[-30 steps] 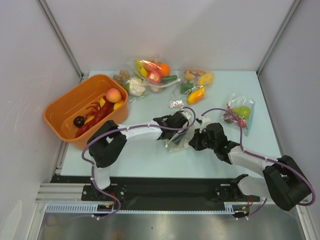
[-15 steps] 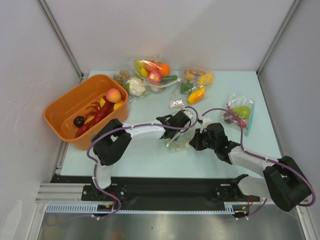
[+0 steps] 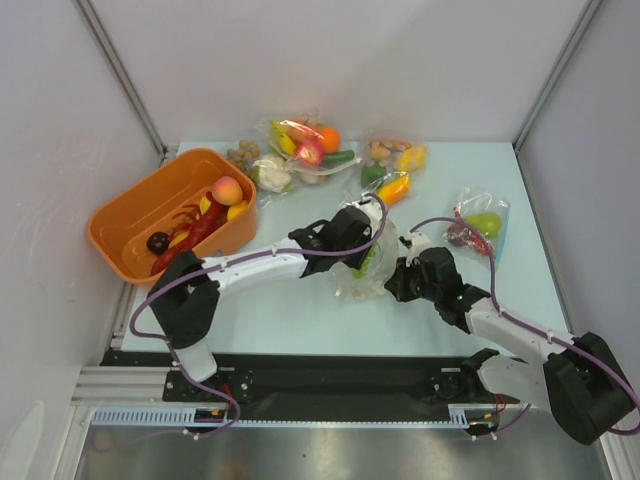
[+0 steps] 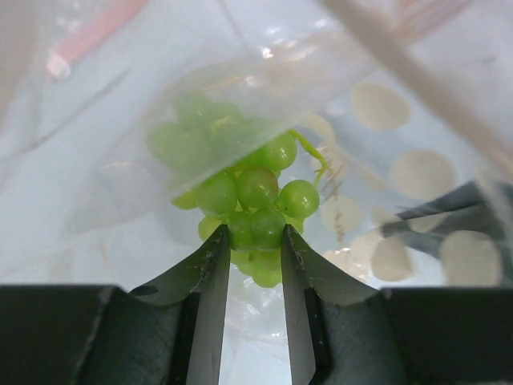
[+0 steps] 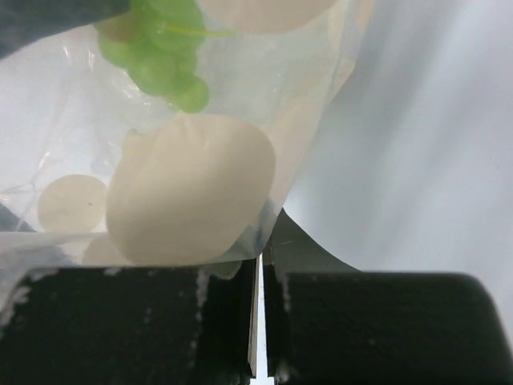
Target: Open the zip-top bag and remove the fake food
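Since 1 second ago the left arm has stretched out and carried its wrist toward the far edge of the table. Its fingers have narrowed. The right arm has barely shifted.

Top view: the zip-top bag [image 3: 375, 278] lies crumpled near the middle of the table, between the 2 wrists. The left fingers [image 3: 357, 246] are at its mouth, with the grape bunch [image 3: 366, 257] showing green just beneath them. The right fingers [image 3: 398, 283] are at the bag's right side. The orange tub [image 3: 112, 228] at the left edge holds the lobster [image 3: 190, 235], the peach [image 3: 227, 189] and a dark ball [image 3: 157, 241]. Other filled bags [image 3: 305, 140] lie toward the far and right edges.

Left wrist view: the left fingers [image 4: 210, 273] are clamped on the lowest grapes of the grape bunch [image 4: 256, 192]. Its upper half sits under the film of the zip-top bag [image 4: 120, 184]. Pale discs [image 4: 378, 106] lie deeper inside.

Right wrist view: the right fingers [image 5: 300, 250] are pressed together, pinching the edge of the zip-top bag [image 5: 48, 136]. Inside are a large pale piece [image 5: 192, 188], the grape bunch [image 5: 164, 60] and a flat pale disc.

The step in hand looks like pulling the grapes out. The next move calls for drawing the bunch clear of the mouth while the right hold anchors the bag, then carrying it to the tub. The pale pieces would remain to be removed.
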### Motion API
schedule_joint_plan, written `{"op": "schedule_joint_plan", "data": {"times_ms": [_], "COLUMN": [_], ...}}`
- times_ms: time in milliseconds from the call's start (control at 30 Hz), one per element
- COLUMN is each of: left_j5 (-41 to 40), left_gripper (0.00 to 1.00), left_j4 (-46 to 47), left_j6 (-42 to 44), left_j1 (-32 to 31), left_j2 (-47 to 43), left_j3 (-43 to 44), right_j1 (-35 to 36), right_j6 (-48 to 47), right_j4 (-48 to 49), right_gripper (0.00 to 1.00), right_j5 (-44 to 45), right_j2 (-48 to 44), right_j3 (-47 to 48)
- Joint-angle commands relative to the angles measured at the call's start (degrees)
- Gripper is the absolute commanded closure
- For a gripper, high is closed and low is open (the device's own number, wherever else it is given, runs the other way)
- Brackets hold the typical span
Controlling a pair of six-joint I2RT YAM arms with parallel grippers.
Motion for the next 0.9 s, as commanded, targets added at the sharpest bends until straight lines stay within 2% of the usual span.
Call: {"op": "schedule_joint_plan", "data": {"times_ms": [0,433,633,867], "left_j5": [3.9,7.6,13.1,15.5], "left_gripper": [0.65,0.64,0.64,0.64], "left_j4": [3.8,3.8,2.4,-3.1], "left_j6": [-0.1,-3.0,-3.9,-0.9], "left_j1": [-0.1,1.5,3.5,4.2], "left_j2": [-5.1,-14.2,-17.8,-18.9], "left_j3": [2.1,1.3,0.8,2.5], "right_j1": [-0.4,-0.6,-0.9,-1.8], "right_j6": [-1.3,-0.6,-0.7,-0.1], "right_j4": [-2.9,0.9,1.5,1.3], "right_gripper": [1.00,1.00,1.00,1.00], "right_j5": [2.3,0.6,0.6,0.7], "right_j2": [-2.6,0.4,0.9,0.3], "right_j3": [2.2,0.6,0.3,0.9]}}
